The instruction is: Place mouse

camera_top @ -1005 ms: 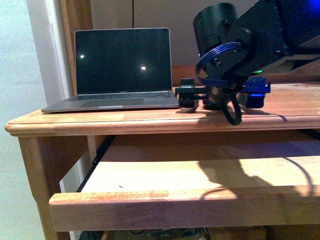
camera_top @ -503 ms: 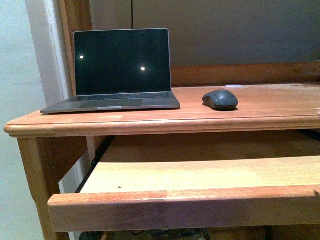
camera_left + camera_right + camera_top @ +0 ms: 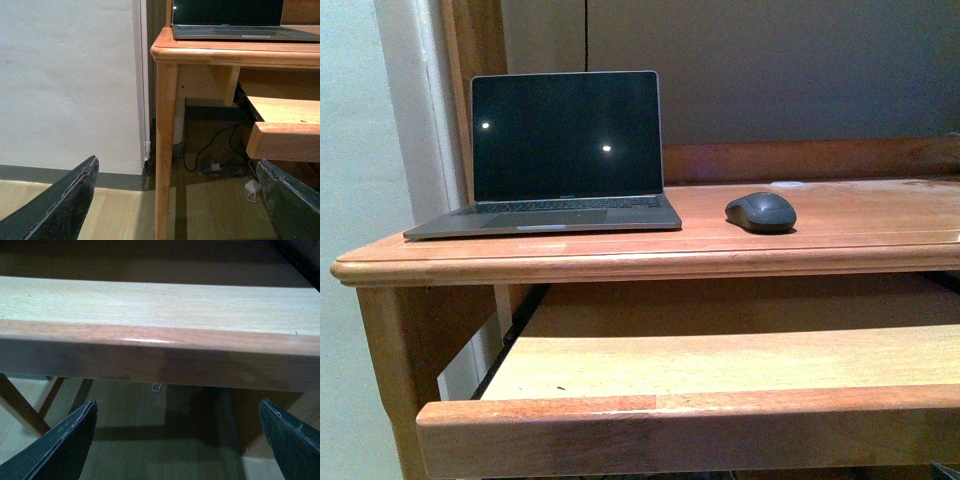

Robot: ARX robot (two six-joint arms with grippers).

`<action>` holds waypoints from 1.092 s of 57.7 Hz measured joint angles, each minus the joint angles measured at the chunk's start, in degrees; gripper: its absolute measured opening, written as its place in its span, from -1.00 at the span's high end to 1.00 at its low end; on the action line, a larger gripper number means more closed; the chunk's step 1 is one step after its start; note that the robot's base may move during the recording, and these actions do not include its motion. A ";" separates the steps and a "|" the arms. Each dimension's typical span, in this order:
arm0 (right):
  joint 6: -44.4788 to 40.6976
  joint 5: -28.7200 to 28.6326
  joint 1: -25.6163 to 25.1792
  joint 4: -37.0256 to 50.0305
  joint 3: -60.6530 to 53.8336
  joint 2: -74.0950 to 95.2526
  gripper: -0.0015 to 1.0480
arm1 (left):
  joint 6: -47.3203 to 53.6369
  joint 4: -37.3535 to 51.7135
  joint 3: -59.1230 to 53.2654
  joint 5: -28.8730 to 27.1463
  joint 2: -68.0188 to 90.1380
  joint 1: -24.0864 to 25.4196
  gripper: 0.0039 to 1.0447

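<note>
The dark grey mouse (image 3: 760, 212) lies alone on the wooden desk top (image 3: 860, 215), to the right of the open laptop (image 3: 560, 155). Only the tip of my right gripper shows in the front view, at the bottom right corner. My left gripper (image 3: 182, 200) is open and empty, low down beside the desk's left leg (image 3: 166, 150), facing forward. My right gripper (image 3: 180, 440) is open and empty, below and in front of the pulled-out keyboard tray (image 3: 160, 345). The mouse is out of view in both wrist views.
The keyboard tray (image 3: 720, 400) sticks out under the desk top. A white wall (image 3: 70, 80) stands left of the desk. Cables and a white plug (image 3: 252, 187) lie on the floor under the desk. The laptop also shows in the left wrist view (image 3: 230, 20).
About two seconds ago my right arm was over the desk top with its gripper around the mouse's place. It has withdrawn almost out of the front view and the mouse stays on the desk.
</note>
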 joint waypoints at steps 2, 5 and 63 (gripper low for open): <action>-0.26 0.55 0.17 2.14 0.55 2.62 -0.86 | 0.00 0.00 0.00 0.00 0.00 0.00 -0.86; -0.42 0.98 0.37 4.46 1.53 6.03 -0.86 | 0.00 0.00 0.00 0.00 0.00 0.00 -0.86; -1.25 10.16 1.64 -1.16 46.23 48.70 -0.86 | 0.00 0.00 -0.02 0.00 0.00 0.00 -0.86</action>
